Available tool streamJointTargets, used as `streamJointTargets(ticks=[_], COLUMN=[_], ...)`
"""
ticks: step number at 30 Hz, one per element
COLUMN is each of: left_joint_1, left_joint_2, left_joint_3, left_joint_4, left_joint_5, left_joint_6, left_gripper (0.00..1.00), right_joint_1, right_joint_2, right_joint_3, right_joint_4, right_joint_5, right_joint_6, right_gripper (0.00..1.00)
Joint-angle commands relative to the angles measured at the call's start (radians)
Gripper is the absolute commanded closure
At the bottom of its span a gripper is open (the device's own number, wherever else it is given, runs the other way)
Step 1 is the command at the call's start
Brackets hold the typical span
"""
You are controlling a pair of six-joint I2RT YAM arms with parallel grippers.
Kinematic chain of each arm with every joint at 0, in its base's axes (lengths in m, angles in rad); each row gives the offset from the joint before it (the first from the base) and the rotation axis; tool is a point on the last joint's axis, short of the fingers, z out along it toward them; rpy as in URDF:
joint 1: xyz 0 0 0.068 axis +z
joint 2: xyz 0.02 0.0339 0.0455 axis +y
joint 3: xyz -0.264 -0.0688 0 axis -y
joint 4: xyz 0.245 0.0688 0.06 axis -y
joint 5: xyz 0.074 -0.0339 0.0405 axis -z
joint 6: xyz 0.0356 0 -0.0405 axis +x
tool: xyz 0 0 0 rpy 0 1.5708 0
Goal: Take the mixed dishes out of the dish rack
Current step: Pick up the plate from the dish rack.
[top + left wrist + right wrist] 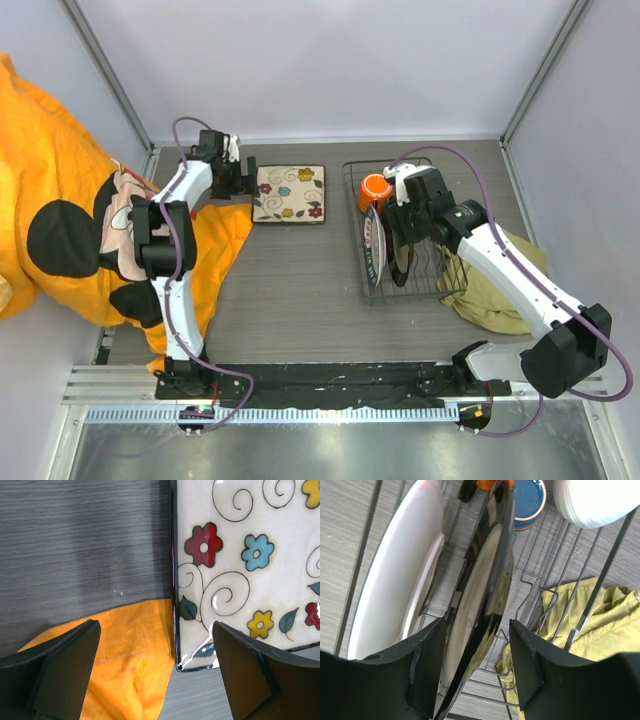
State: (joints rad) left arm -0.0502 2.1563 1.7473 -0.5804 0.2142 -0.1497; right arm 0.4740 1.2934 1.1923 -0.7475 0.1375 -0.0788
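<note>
From above: my left gripper (243,185) sits at the far left of the grey wood-grain table (300,310). It is just beside the square cream plate with flower swirls (289,193), which lies flat on the table, well apart from the dark metal wire dish rack (440,282). My right gripper (402,245) is above that rack. The orange mug (374,190) sits at its far left corner, and a crumpled olive cloth (505,295) lies at its right side.

Left wrist view — my fingers (65,665) stand wide, holding nothing. The flowered plate's near corner lies between them, touching a bright orange cloth (130,655).

Right wrist view — my fingers (427,665) straddle the round dark-rimmed white-centred plate (492,590), upright on edge among the prongs. They are half spread with a gap showing at one side, not clamped. An upright white dish (395,580) stands just beside it. The small dark-blue cup (527,500) and plain white bowl (590,500) are beyond.
</note>
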Motion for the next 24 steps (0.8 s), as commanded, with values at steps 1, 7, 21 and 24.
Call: streamJointTargets(ticks=[1,7,21,24], left_joint_1=[0.006,0.006,0.007,0.006], left_joint_2=[-0.098,-0.13,-0.164,-0.164], left_joint_3=[-0.011,-0.029,-0.06,-0.062], left_joint_4=[0.04,0.042,0.044,0.045], left_joint_5=[-0.036,-0.039,-0.064,-0.062], left_joint_6=[-0.004,-0.005,0.001,-0.001], left_gripper=[0.0,0.0,0.0,0.0], right_joint_1=[-0.003,-0.003,-0.003,-0.002], right_joint_2=[0.006,0.035,0.103,0.11], right_joint_3=[0.016,0.026,0.093,0.101], right_joint_4=[0.043,0.046,0.02,0.016], right_joint_5=[0.071,0.114,0.152,0.159], right_joint_6=[0.028,0.045,0.071,0.076], right_gripper=[0.44,0.48,0.65,0.69])
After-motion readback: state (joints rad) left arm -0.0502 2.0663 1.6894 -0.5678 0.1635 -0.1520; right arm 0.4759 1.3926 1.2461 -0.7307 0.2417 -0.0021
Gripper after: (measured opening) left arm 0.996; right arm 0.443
